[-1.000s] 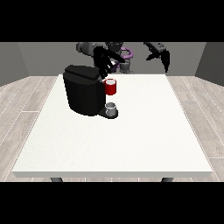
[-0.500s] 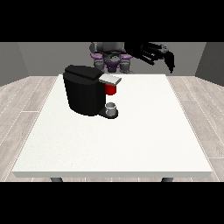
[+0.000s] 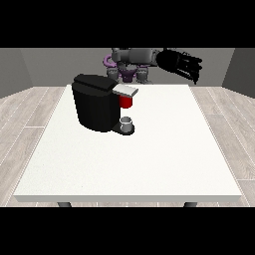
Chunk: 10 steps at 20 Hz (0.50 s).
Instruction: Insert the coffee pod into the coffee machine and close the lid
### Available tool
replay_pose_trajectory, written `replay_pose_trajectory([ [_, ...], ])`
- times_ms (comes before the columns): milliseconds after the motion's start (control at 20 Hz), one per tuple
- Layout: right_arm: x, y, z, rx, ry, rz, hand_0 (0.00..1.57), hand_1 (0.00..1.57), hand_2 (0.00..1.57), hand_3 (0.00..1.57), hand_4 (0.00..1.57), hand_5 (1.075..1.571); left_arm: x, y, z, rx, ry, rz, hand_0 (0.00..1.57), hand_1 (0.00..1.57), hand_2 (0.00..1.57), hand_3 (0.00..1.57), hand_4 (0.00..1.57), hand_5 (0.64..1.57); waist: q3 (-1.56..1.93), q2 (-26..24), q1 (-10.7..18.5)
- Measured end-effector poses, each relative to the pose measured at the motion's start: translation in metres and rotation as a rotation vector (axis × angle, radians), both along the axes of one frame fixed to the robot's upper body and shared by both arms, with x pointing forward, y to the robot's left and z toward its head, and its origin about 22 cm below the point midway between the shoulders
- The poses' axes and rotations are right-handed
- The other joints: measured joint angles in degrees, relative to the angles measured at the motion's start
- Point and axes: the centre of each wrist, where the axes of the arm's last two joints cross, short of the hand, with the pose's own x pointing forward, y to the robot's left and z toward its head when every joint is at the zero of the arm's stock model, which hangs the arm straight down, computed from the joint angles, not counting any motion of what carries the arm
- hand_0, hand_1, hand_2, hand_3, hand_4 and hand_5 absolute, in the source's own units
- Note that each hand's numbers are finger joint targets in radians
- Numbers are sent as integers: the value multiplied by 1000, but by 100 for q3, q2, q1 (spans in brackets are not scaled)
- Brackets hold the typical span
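Note:
The black coffee machine [image 3: 97, 102] stands on the left half of the white table [image 3: 164, 149]. Its grey lid [image 3: 125, 90] lies flat over a red thing at the machine [image 3: 126, 101]. A small grey thing [image 3: 127, 123] sits on the machine's base below the lid; I cannot tell it for the pod. The hand at the view's right [image 3: 180, 63] hangs raised above the table's far edge, well right of the machine, fingers spread and holding nothing. The other hand does not show.
The robot's torso [image 3: 132, 57] stands behind the table's far edge, just behind the machine. The table's front edge runs near the bottom of the view.
A dark arm that reached over the machine's top a second ago has swung across to the view's right. The grey lid now lies flat. The hand at the view's right is that arm's hand.

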Motion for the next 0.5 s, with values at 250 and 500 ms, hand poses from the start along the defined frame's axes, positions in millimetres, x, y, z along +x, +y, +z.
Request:
replay_pose_trajectory([
  [250,6,6,8,14,-17,23,0,0,0,0,0,1571,1,-2,9,13,-30,-14,0,0,0,0,246,1571,-2,88,-30],
  [500,8,21,-19,22,-15,106,0,0,0,0,0,1571,-6,-2,-4,4,3,14,0,0,0,0,266,1571,0,-147,-292],
])
